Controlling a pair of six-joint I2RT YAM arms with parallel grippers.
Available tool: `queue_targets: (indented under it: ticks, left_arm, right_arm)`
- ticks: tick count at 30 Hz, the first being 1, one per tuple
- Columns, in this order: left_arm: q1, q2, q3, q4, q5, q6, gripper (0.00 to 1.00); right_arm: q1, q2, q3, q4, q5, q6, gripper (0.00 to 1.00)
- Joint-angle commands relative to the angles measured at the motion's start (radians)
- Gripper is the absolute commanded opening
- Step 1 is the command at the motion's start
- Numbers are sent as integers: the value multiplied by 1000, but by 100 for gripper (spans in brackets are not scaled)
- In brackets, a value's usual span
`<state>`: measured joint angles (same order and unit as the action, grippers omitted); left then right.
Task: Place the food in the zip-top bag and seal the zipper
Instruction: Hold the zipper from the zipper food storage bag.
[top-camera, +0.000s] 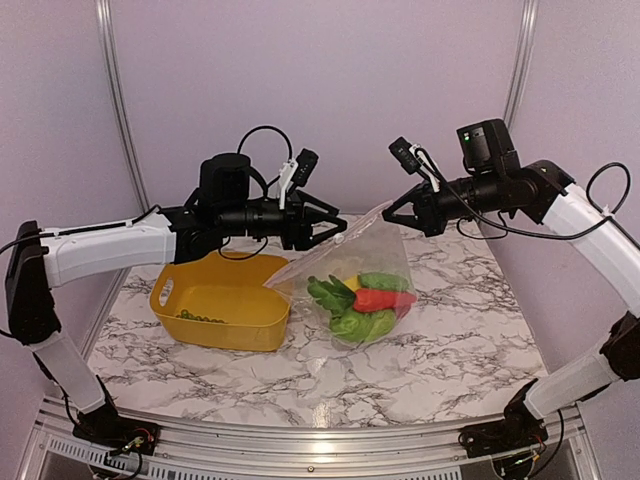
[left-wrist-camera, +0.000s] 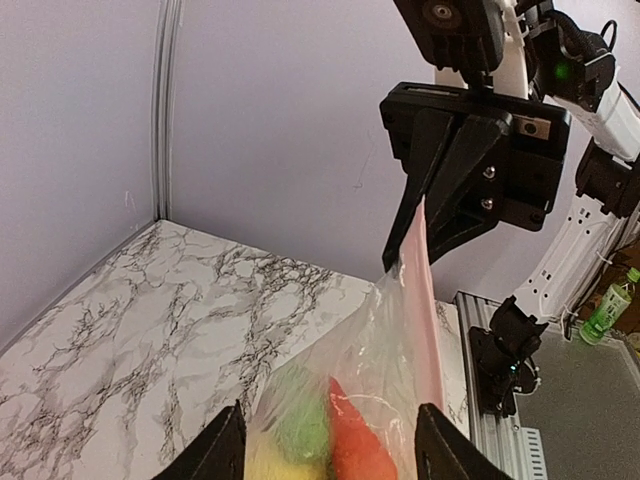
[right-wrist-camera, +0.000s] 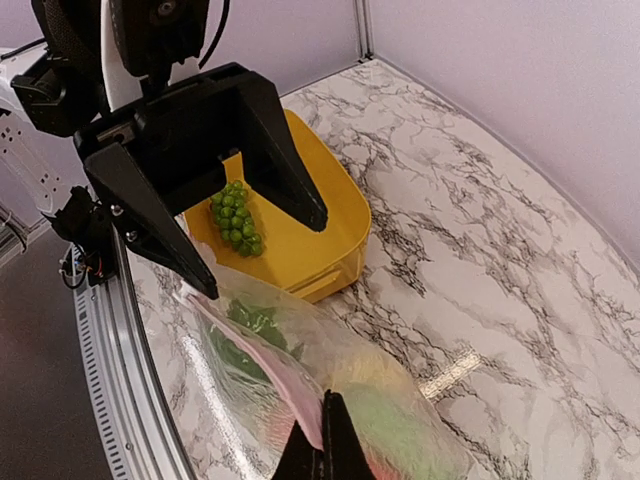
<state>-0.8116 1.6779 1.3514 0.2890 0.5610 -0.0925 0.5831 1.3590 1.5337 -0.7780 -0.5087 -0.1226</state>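
We see a yellow plastic basket (top-camera: 215, 325), shallow and oval with a slotted handle in its near-left rim, standing upright on the left half of a white table top veined in grey like marble (top-camera: 430, 350). Pale lilac walls (top-camera: 320, 90) close the table in behind and on both sides, and two slim, silvery metal posts rise against them, one at the back left (top-camera: 118, 110) and one at the back right (top-camera: 518, 60). A ribbed aluminium rail (top-camera: 300, 440) runs along the table's near edge. Beyond the table's right side, the left wrist view shows a dark grey floor (left-wrist-camera: 590, 410) and a green plastic bottle (left-wrist-camera: 612, 305) with a white label standing on it.
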Motion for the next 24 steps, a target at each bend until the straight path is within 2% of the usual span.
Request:
queue_targets:
  ticks: [1,5,7,10,13,18,24]
  left_arm:
    - [-13,-83,-46,54,7,-23,57]
    - [-23,-137,-100,79,-111,-19,53]
    - [-35,-146,-108,70,-95,8,53]
    - [-67,-126,-72,-35,-64,73,52]
    - [-95,-106,-59,-108,-95,141,51]
    - [-96,-93,-50,-128,-158,157,48]
    - [-95,-74,-32,-146,-152,174,40]
  right_arm:
    - [-3,-30,3,26,-26,15,0]
    - [-4,-35,-5,21,-28,18,0]
    - [-3,-35,-6,20,-31,20,0]
    - [-2,-35,-5,18,-33,20,0]
    - [-2,-35,-4,17,-35,19,0]
    - [-3,-35,-5,13,-40,18,0]
    - [-2,-31,-4,13,-40,18,0]
